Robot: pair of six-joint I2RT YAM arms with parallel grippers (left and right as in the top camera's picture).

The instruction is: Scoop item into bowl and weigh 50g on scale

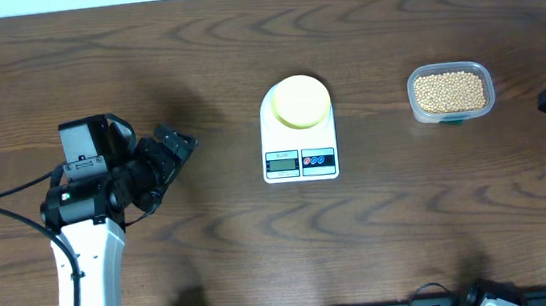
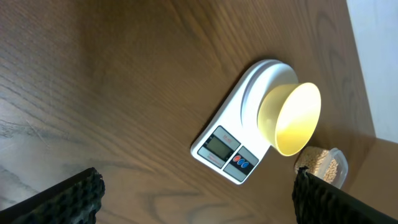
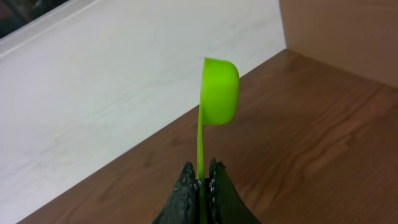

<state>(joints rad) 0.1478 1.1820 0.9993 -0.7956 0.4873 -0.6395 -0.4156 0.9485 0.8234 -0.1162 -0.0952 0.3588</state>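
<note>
Two buttons (image 2: 243,162) on scale (image 2: 229,121); display (image 2: 219,146) reading illegible.

Bowl (image 1: 300,101) on scale (image 1: 301,160) — beans (image 1: 450,92) right.

You've got a dark wood-grain table (image 1: 242,35) filling your overhead view. On your right wrist view, a white wall (image 3: 124,81) runs behind its edge, meeting a brown panel (image 3: 348,31) at the corner.

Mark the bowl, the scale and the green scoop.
bowl (image 1: 300,102), overhead view, centre of its inside.
scale (image 1: 298,141), overhead view, bare white top below the bowl.
green scoop (image 3: 221,92), right wrist view, on its cup.
</note>
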